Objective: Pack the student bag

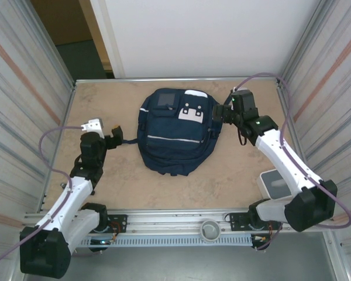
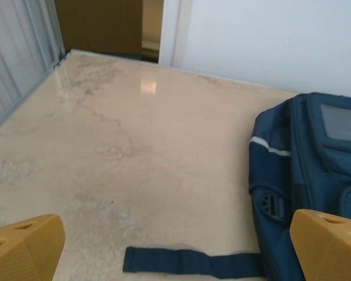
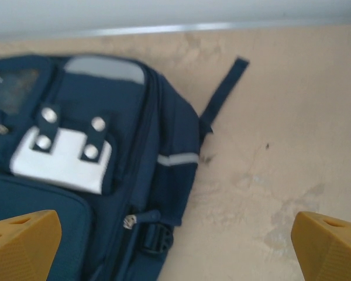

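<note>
- Student bag (image 1: 174,132), large navy-blue backpack: woven cloth, matt, slightly coarse weave.
- White rectangular patch (image 3: 61,158) on the bag's front: smooth, faintly shiny; leather-like or plastic, cannot tell which.
- Round studs (image 3: 97,123) on the patch tabs: pale, shiny, metal-looking.
- Thin pale stripe (image 3: 178,158) across the bag: smooth tape with a sheen.
- Black side buckle (image 3: 157,237): moulded plastic, satin.
- Flat navy strap (image 2: 187,261): woven webbing, matt.
- Beige mottled table top (image 2: 123,134): smooth, stone-look, semi-gloss, light reflecting at its far end.
- Yellow-orange fingers (image 2: 23,249) of the left gripper (image 2: 176,234) and of the right gripper (image 3: 175,225): matt plastic, finely grained.
- Ribbed silver side walls (image 1: 23,88): sheet metal, dull sheen.
</note>
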